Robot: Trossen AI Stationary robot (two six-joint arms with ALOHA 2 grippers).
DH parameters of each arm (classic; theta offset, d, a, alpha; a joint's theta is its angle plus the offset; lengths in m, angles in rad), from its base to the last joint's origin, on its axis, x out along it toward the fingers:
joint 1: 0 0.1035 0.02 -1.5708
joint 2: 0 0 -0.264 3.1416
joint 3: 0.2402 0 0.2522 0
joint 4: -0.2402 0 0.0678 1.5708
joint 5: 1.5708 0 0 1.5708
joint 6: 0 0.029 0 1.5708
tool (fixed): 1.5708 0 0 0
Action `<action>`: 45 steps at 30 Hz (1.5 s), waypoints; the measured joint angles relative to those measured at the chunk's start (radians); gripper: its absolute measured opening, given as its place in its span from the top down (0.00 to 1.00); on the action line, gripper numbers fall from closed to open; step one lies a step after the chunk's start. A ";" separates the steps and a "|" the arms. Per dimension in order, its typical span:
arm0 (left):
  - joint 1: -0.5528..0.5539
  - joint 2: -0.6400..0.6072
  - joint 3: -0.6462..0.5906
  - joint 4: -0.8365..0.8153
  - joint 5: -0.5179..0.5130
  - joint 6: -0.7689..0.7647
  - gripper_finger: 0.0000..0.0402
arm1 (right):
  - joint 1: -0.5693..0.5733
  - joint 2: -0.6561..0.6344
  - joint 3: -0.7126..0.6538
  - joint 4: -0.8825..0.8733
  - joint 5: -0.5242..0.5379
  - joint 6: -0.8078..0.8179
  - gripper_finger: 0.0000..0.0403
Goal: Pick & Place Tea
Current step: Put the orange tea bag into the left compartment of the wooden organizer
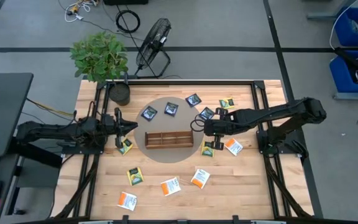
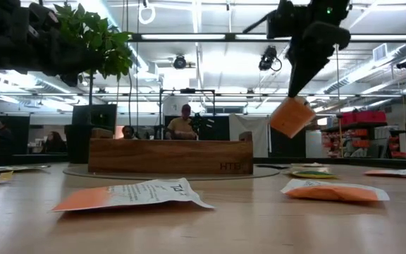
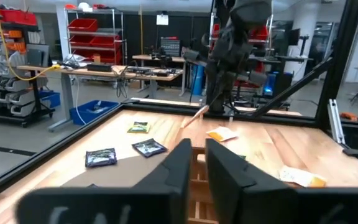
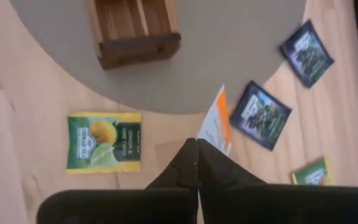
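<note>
Orange sachet (image 4: 216,124) between right gripper's (image 4: 197,163) fingertips

Two dark jointed arms, black tapered fingers (image 4: 188,168), matte black wrist housing

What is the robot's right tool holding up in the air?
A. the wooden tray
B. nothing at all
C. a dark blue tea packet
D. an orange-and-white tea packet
D: the right tool is pinched shut on an orange-and-white tea packet, which hangs above the table in the low view, while the wooden tray sits on the grey mat.
</note>
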 joint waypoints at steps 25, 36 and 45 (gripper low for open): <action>0.000 0.795 0.368 0.210 0.056 0.092 0.57 | -0.003 -0.006 0.197 0.119 -0.253 -0.222 1.00; 0.004 1.056 0.591 0.212 0.107 0.192 0.57 | -0.003 -0.006 0.197 0.150 -0.266 -0.256 1.00; 0.014 1.201 0.735 0.205 0.131 0.246 0.57 | -0.003 -0.006 0.197 0.171 -0.271 -0.280 1.00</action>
